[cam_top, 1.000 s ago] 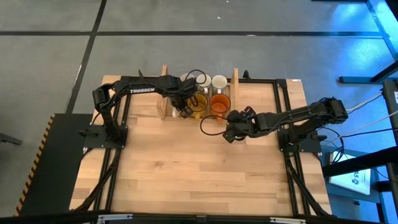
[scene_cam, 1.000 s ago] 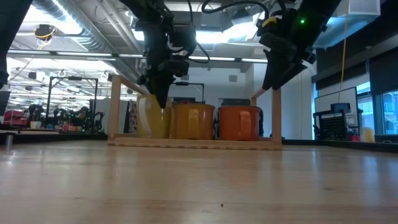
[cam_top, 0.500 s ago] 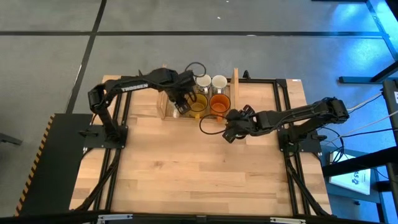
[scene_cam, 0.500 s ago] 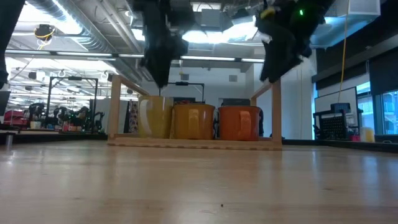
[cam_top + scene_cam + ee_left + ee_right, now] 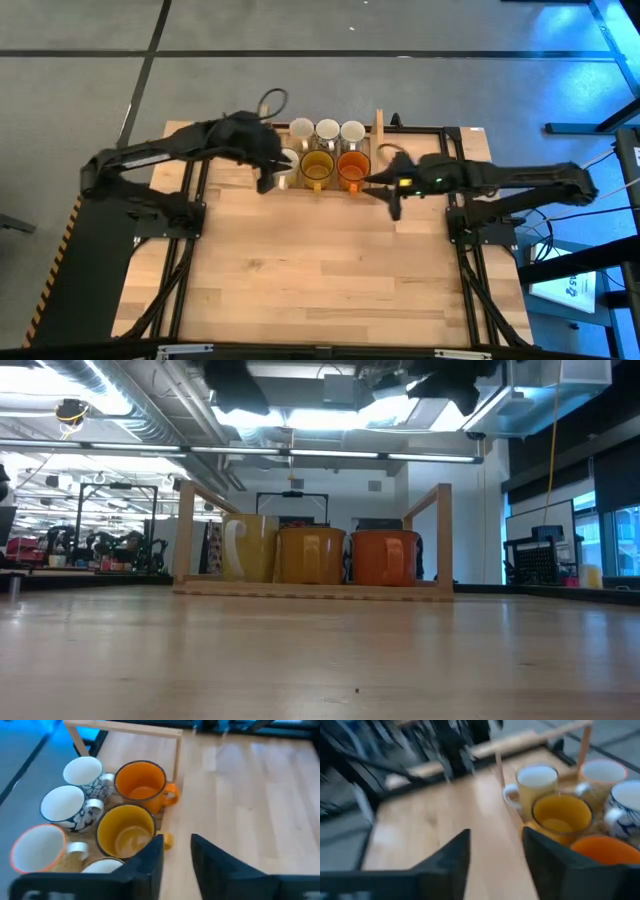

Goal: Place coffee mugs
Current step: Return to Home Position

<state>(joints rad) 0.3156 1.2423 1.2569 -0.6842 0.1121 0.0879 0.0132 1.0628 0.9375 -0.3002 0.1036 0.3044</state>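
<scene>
Several mugs stand upright on the base of the wooden slatted rack (image 5: 379, 125) at the table's far edge. The front row holds a pale mug (image 5: 289, 161), the amber mug (image 5: 318, 166) and the orange mug (image 5: 352, 166). Three white mugs (image 5: 327, 130) stand behind them. The low view shows only the front row (image 5: 312, 555). My left gripper (image 5: 268, 182) hangs open, high above the table just left of the rack's near side (image 5: 177, 855). My right gripper (image 5: 390, 195) is open too, high and right of the rack (image 5: 492, 852).
The rack's upright posts (image 5: 441, 540) rise at both of its ends. A black frame rail (image 5: 455, 200) and the arm bases run along the table's left and right sides. Bare wood (image 5: 320, 270) stretches from the rack to the near edge.
My left gripper has risen from the rim of the pale front-left mug. The mug stays in the rack. My right gripper has also gone up, and its arm has stretched out level. Both are near the low view's top.
</scene>
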